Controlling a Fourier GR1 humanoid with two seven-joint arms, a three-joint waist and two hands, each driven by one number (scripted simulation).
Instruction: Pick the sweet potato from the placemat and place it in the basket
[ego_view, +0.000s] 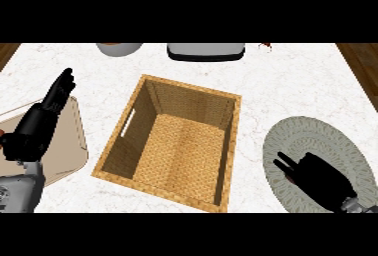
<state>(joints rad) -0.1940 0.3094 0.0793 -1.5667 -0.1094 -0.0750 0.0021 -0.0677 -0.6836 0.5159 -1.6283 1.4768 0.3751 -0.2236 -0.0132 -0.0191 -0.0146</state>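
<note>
Bright, even light covers the pale tabletop (295, 85), with no glare or hot spots anywhere. Shadows are soft: the basket (171, 141) shows a darker inner left wall and a lighter woven floor, and its right side casts only a faint shade. The black right robot hand (314, 172) at lower right reads as a flat dark shape with little inner detail.

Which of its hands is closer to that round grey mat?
Right. The right hand is directly over the placemat, fingers curled downward. The left hand is across the basket, at the counter's left side.
</note>
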